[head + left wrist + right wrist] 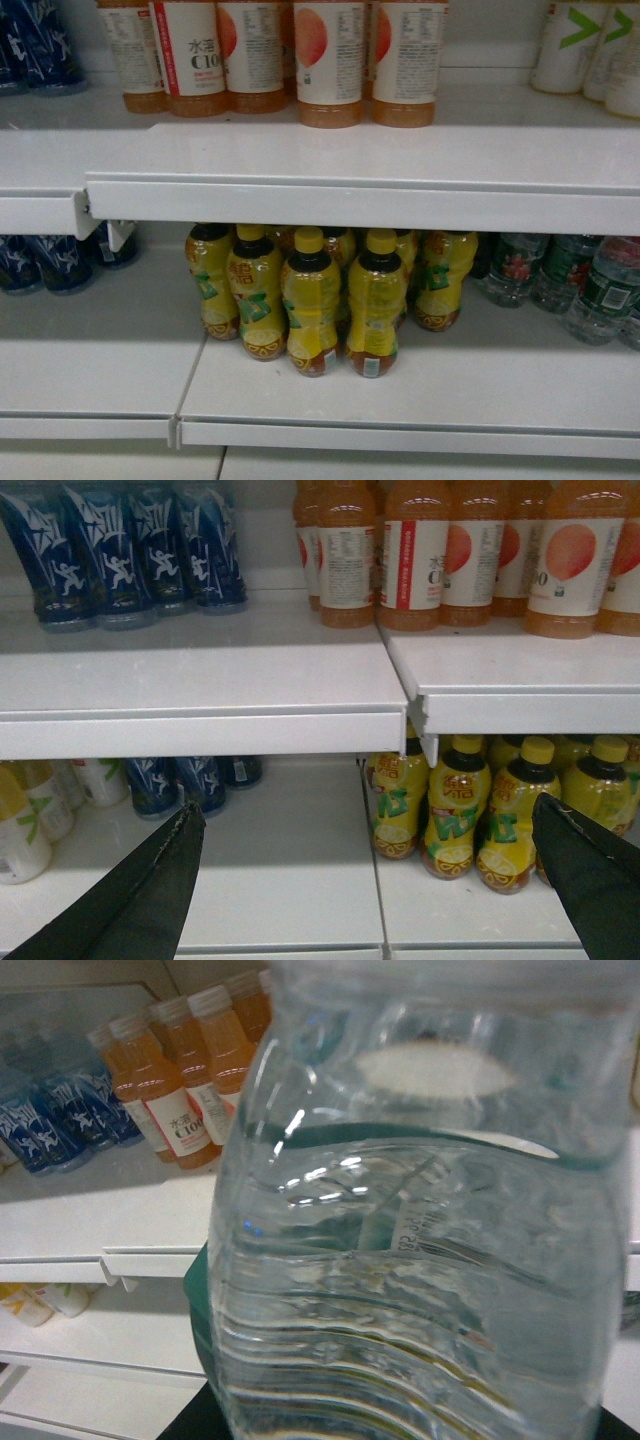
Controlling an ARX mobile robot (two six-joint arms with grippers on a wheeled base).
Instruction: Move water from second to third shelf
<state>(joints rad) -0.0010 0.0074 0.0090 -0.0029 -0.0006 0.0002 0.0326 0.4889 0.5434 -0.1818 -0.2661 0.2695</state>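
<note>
Clear ribbed water bottle with green label; yellow bottles; orange bottles; white shelves.

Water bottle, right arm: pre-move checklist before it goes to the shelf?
1. Water bottle at the right end effector: fills the right wrist view, looks held; ok.
2. Grip contact: pads hidden behind the bottle; cannot tell.
3. Bottle cap sealed: out of frame; cannot tell.
4. Left end effector: open, empty, short of the yellow bottles; ok.
5. Free spot on the target shelf: orange bottles crowd the upper shelf, and which shelf is third is unclear; cannot tell.
6. Right arm in the head view: not visible; cannot tell.
</note>
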